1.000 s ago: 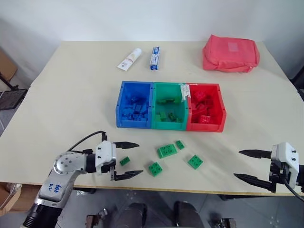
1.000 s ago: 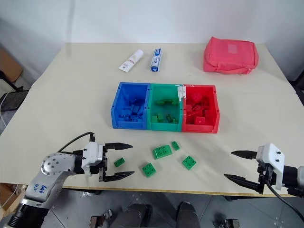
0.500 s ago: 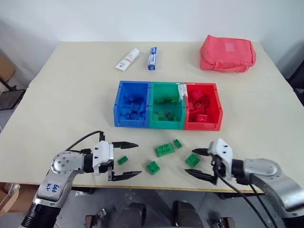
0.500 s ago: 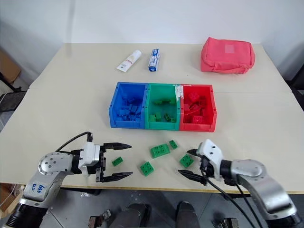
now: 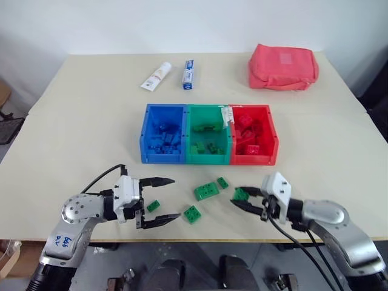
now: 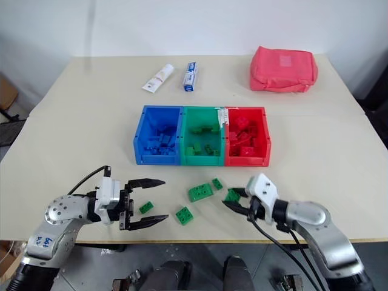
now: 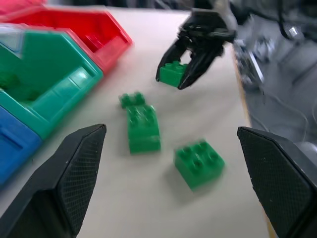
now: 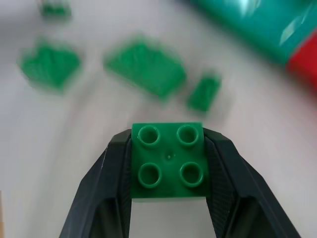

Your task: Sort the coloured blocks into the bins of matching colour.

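Right end effector [image 5: 247, 200] swung in from desk edge, now clenched on square green block [image 8: 170, 166]. Left end effector [image 5: 159, 200] released, straddling small green block [image 5: 153, 206]. Next, likely: carry to green bin [image 5: 209, 159].

Pink-red pouch [image 5: 282, 66] and, seemingly, two tubes [image 5: 153, 76] on table [image 5: 79, 133].

From where I'm driving, it's just a big beige table [image 5: 73, 127] pushed up to a plain white wall [image 5: 182, 24]. Grey floor [image 5: 12, 139] shows off its left edge. Lighting is soft and even, with no harsh shadows on the tabletop.
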Controlling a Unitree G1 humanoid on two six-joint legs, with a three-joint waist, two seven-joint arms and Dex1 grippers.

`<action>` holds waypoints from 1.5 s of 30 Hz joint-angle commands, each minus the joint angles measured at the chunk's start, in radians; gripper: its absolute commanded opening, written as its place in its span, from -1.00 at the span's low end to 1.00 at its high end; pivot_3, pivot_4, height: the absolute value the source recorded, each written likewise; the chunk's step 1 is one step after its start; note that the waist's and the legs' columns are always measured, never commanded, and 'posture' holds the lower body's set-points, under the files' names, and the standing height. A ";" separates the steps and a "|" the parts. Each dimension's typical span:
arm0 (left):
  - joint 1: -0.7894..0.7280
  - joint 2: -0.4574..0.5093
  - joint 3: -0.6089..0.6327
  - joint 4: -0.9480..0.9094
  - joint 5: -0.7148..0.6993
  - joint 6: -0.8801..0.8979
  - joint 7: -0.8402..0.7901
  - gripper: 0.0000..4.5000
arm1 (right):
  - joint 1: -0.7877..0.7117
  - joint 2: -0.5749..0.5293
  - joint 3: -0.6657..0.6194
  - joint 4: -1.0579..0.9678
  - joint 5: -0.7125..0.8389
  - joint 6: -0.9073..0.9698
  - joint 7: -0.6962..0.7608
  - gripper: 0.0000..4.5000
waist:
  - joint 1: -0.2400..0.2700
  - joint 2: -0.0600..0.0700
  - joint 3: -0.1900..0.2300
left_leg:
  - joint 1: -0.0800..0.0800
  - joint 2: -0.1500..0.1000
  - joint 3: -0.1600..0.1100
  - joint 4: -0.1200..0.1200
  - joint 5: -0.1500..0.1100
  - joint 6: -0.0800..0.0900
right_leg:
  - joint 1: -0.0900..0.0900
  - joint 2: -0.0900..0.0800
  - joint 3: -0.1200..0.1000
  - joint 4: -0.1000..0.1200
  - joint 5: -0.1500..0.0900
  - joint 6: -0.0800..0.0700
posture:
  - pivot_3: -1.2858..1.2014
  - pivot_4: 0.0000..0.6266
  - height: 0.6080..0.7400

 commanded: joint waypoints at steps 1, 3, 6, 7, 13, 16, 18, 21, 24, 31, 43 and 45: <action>0.028 -0.017 0.080 -0.011 -0.012 -0.018 0.074 1.00 | -0.201 0.074 0.011 0.006 -0.005 0.086 -0.114 -0.33 | -0.006 0.000 0.000 | 0.000 0.001 0.000 0.000 0.001 -0.001 | 0.000 0.000 0.000 0.000 0.000 -0.001 | 0.03 -0.52 1.00; 0.044 -0.015 0.105 -0.008 -0.009 -0.016 0.094 1.00 | -0.331 0.091 0.056 0.057 -0.079 0.153 -0.171 -0.33 | -0.004 0.000 0.000 | 0.000 0.004 0.000 -0.001 0.002 -0.004 | -0.002 0.001 0.000 0.001 0.002 -0.003 | 0.03 -0.52 1.00; 0.065 -0.003 0.130 -0.012 0.000 -0.019 0.104 1.00 | -0.487 0.152 0.086 0.172 -0.137 0.195 -0.251 -0.33 | -0.002 0.000 0.000 | -0.003 0.006 -0.001 -0.002 0.002 -0.007 | -0.008 0.001 0.000 0.005 0.001 -0.007 | 0.03 -0.52 1.00; 0.067 -0.002 0.133 -0.012 0.002 -0.020 0.106 1.00 | -0.513 0.160 0.096 0.204 -0.160 0.190 -0.263 -0.33 | 0.000 0.000 0.000 | -0.004 0.006 -0.001 -0.003 0.002 -0.007 | -0.010 0.001 0.000 0.006 0.001 -0.007 | 0.03 -0.52 1.00; 0.056 0.011 0.162 -0.003 0.004 -0.024 0.123 1.00 | -0.595 0.225 0.096 0.333 -0.167 0.140 -0.238 0.26 | -0.006 0.000 0.000 | -0.006 0.005 0.001 -0.003 0.002 -0.006 | -0.013 0.001 0.001 0.006 0.001 -0.008 | 0.03 -0.52 1.00; 0.054 0.018 0.172 -0.001 -0.003 -0.018 0.119 1.00 | -0.594 0.220 0.084 0.338 -0.165 0.116 -0.216 0.72 | -0.006 0.000 0.000 | -0.006 0.005 0.001 -0.003 0.002 -0.006 | -0.013 0.002 0.001 0.006 0.001 -0.008 | 0.03 -0.52 1.00; 0.052 0.027 0.175 0.004 -0.006 -0.017 0.108 1.00 | -0.548 0.181 0.057 0.293 -0.139 0.088 -0.161 0.99 | -0.006 0.000 0.000 | -0.006 0.006 0.001 -0.003 0.002 -0.006 | -0.013 0.002 0.001 0.006 0.001 -0.008 | 0.03 -0.52 1.00; 0.040 0.042 0.172 0.023 -0.003 -0.026 0.085 1.00 | -0.481 0.142 -0.002 0.227 -0.057 0.093 -0.084 0.99 | -0.003 0.000 0.000 | -0.006 0.006 0.001 -0.002 0.002 -0.006 | -0.013 0.003 0.001 0.006 0.001 -0.008 | 0.03 -0.52 1.00; 0.013 0.063 0.160 0.064 0.008 -0.047 0.043 1.00 | -0.366 0.067 -0.097 0.152 0.035 0.053 0.038 0.99 | -0.001 0.000 0.000 | -0.006 0.006 0.001 -0.002 0.002 -0.006 | -0.012 0.003 0.001 0.006 0.001 -0.008 | 0.03 -0.52 1.00; -0.081 0.073 0.074 0.138 0.011 -0.076 -0.077 1.00 | -0.003 -0.236 -0.229 0.158 0.009 -0.148 0.326 0.99 | 0.017 0.000 0.000 | -0.006 0.006 0.005 -0.001 0.001 -0.004 | -0.011 0.004 0.002 0.003 0.002 -0.007 | 0.03 -0.52 1.00; -0.140 0.073 0.046 0.198 0.042 -0.122 -0.113 1.00 | -0.092 -0.161 -0.040 0.150 -0.028 -0.058 0.261 0.99 | -0.005 -0.001 0.001 | -0.001 0.010 0.013 -0.001 0.001 -0.005 | -0.012 0.001 0.002 0.007 0.003 -0.007 | 0.03 -0.52 1.00; -0.122 0.073 0.050 0.182 0.039 -0.122 -0.108 1.00 | -0.147 -0.114 0.019 0.174 -0.054 -0.049 0.236 0.99 | -0.005 -0.001 0.001 | -0.001 0.009 0.013 -0.001 0.001 -0.005 | -0.012 0.001 0.002 0.007 0.003 -0.007 | 0.03 -0.52 1.00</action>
